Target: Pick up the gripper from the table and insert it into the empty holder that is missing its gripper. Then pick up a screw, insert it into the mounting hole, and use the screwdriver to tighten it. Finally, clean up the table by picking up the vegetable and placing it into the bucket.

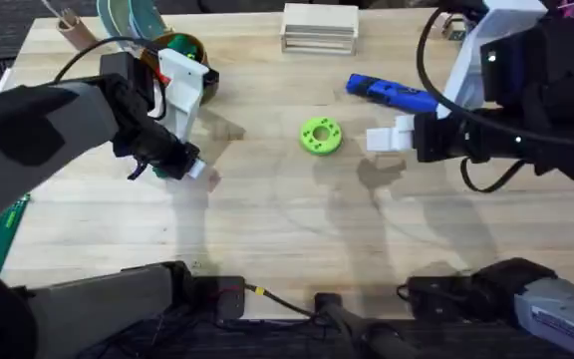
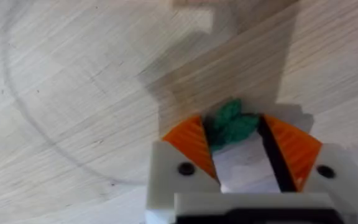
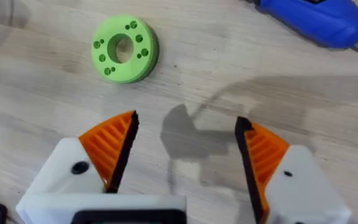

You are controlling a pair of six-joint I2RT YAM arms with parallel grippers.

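The left gripper (image 2: 235, 134) sits at the left of the overhead frame above the table (image 1: 267, 219), its orange pads (image 2: 188, 140) pinched on the green vegetable (image 2: 232, 121). The right gripper (image 3: 185, 140), at centre right of the overhead frame, is spread wide over bare wood with nothing between its pads. The blue screwdriver (image 1: 392, 93) lies at upper right, the green disc (image 1: 320, 135) near the middle, and the bucket (image 1: 182, 48) at upper left
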